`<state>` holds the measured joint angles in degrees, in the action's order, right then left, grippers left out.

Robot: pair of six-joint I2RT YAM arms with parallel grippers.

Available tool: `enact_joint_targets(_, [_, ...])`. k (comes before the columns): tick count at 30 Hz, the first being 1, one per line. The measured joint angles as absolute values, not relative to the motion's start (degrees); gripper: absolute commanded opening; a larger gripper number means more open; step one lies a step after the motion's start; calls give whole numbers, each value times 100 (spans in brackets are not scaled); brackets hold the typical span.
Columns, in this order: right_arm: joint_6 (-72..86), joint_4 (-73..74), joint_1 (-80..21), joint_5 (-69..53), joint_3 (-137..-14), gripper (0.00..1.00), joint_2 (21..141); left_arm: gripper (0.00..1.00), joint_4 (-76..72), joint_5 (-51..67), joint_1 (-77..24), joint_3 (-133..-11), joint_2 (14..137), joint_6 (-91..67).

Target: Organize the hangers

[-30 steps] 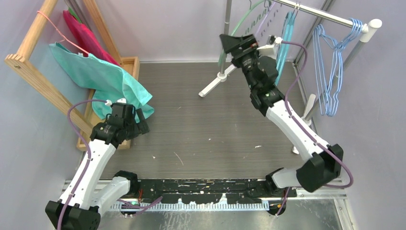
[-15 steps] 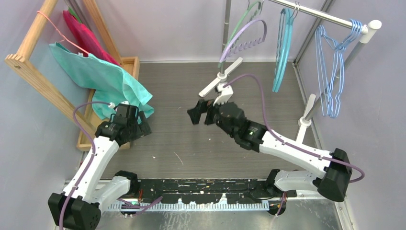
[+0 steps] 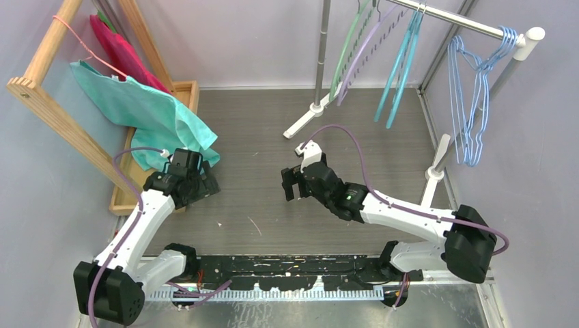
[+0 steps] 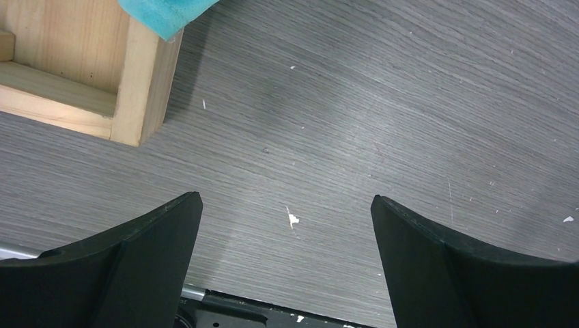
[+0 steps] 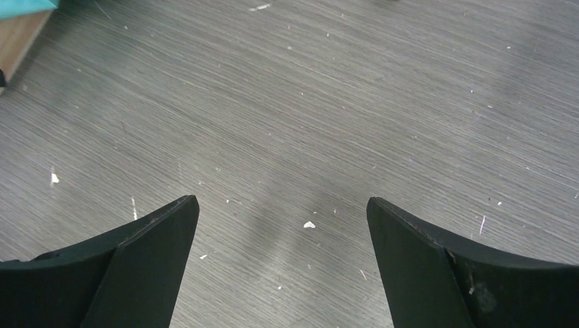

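Right hand [image 3: 290, 185] lower, well off rail [image 3: 464, 22]

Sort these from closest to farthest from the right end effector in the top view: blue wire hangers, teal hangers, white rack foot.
From the right end effector:
1. white rack foot, on the table just beyond it.
2. teal hangers, hanging farther back and right.
3. blue wire hangers, hanging at the far right.

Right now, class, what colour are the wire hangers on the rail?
Wire hangers: light blue; top view best.
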<state>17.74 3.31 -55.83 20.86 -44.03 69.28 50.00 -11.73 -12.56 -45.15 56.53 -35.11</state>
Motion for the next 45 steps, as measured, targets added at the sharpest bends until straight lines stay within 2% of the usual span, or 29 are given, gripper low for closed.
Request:
enact_joint_targets(9, [1699,331,-5583,2091,-4403,100,7312,98,4950,-1177,-1269,-4508,5699,-3509])
enact_joint_targets(45, [1754,174,-5489,2080,-3892,100,7323,98,4641,-1212,-1275,-4364,5699,-3339])
